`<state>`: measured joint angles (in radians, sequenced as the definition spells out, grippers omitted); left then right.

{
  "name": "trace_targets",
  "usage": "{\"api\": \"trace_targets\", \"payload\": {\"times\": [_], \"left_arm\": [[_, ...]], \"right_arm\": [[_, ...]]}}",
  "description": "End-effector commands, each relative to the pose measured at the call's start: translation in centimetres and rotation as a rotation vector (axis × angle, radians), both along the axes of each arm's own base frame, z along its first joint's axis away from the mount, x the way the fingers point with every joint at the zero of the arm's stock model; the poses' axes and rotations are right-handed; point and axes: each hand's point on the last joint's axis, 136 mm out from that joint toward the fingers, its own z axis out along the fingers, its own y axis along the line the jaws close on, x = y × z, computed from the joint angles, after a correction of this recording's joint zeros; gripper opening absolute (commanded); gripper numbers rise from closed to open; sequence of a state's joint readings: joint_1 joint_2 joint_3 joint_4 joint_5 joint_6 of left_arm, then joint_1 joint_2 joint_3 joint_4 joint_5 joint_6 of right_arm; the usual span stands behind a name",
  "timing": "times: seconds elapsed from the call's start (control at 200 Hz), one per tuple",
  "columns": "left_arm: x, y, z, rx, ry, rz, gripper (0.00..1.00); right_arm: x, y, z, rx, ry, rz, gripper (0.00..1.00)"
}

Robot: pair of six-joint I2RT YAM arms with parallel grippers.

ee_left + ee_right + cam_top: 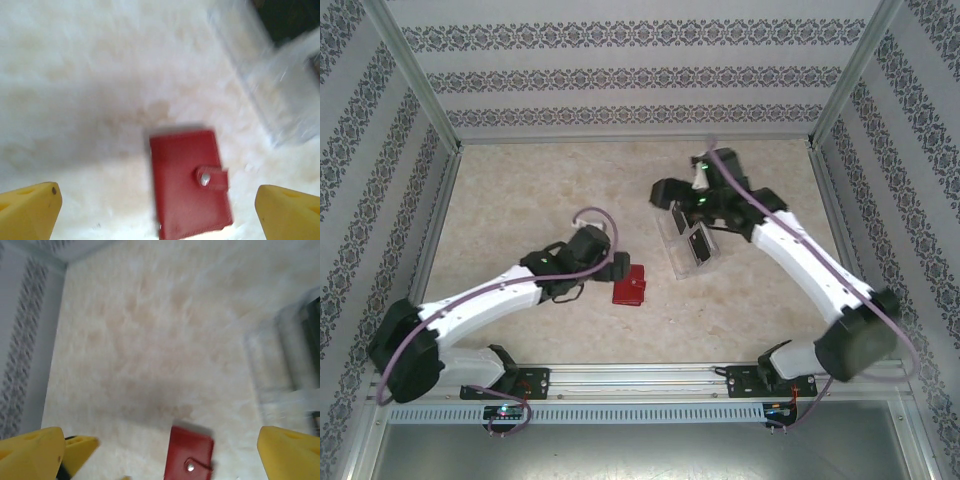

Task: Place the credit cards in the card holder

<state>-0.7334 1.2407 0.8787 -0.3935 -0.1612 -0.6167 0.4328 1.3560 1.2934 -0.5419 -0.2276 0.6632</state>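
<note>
Left hand (157,197) spread, nothing pinched, just by the card holder (190,182), which lay snapped shut on the worktop (520,200). Right hand (161,440) spread, empty, near the clear rack (682,258) holding the credit cards (698,240). I judged no card stowed yet, holder unopened.

A robot test cell is shown. The table (520,190) is boxed in by wallpapered panels (620,70), aluminium posts (412,75) and a near-edge mounting rail (640,375).

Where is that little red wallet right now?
Seen from above, the red wallet lies flat near the middle of the table, just in front of the left gripper. The clear rack stands farther back to its right.
</note>
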Motion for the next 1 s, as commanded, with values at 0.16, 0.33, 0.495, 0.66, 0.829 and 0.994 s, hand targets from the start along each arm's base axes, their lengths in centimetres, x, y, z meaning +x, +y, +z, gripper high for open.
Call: {"api": "trace_targets", "payload": {"times": [0.16,0.33,0.495,0.66,0.829,0.994], "left_arm": [[4.3,12.6,8.7,0.121,-0.295,0.276,1.00],[5.0,18.4,10.6,0.264,-0.503,0.360,1.00],[5.3,22.0,6.9,0.344,-0.465,0.400,1.00],[6.3,22.3,2.8,0.378,-0.481,0.370,1.00],[8.3,22.2,-2.2,0.380,-0.496,0.352,1.00],[9.3,22.6,-3.2,0.311,-0.571,0.350,1.00]], "right_arm": [[0.7,-16.8,-0.7,-0.388,-0.143,-0.386,0.98],[1.6,-23.2,-3.4,-0.557,-0.318,-0.537,0.98],[2.3,-23.9,-7.5,-0.638,-0.401,-0.533,0.98],[3.3,-23.0,-11.9,-0.643,-0.335,-0.464,0.98],[4.2,-21.8,-14.0,-0.645,-0.393,-0.410,0.98],[4.9,-20.5,-14.1,-0.633,-0.476,-0.350,0.98]]}}
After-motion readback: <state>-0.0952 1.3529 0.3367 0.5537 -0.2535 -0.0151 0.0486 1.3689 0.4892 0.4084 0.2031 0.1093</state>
